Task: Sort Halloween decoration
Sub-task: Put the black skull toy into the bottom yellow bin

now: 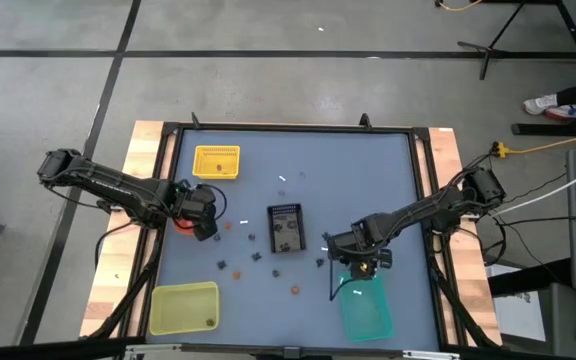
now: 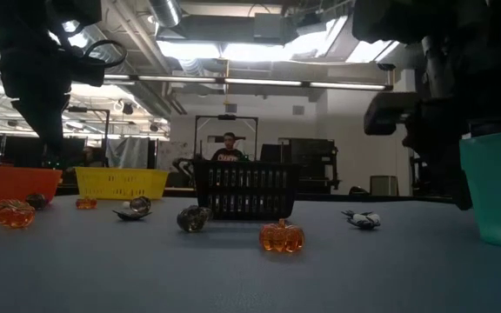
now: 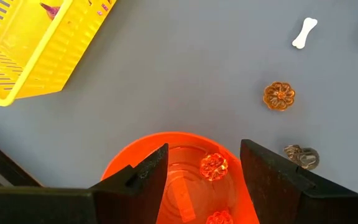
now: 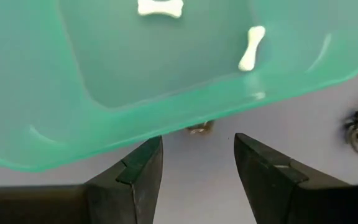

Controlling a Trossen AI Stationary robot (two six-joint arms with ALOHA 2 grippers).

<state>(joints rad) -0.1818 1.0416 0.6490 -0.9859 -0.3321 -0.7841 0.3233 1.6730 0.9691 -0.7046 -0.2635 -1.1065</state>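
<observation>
The left gripper (image 3: 201, 171) hangs with empty jaws spread over the orange bowl (image 3: 123, 171), near the table's left edge. The right gripper (image 4: 197, 158), jaws also apart and empty, hovers at the teal tray's rim (image 4: 166, 115). Trinkets (image 1: 258, 255) lie scattered around the black basket (image 1: 286, 228) mid-table.

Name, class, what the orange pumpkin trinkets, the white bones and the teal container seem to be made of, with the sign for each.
Orange pumpkin: probably clear, glossy plastic or resin; light glows through it.
White bones: opaque and matte, likely plastic; they show no shine.
Teal container: translucent, smooth plastic; soft glints show on its wall.
</observation>
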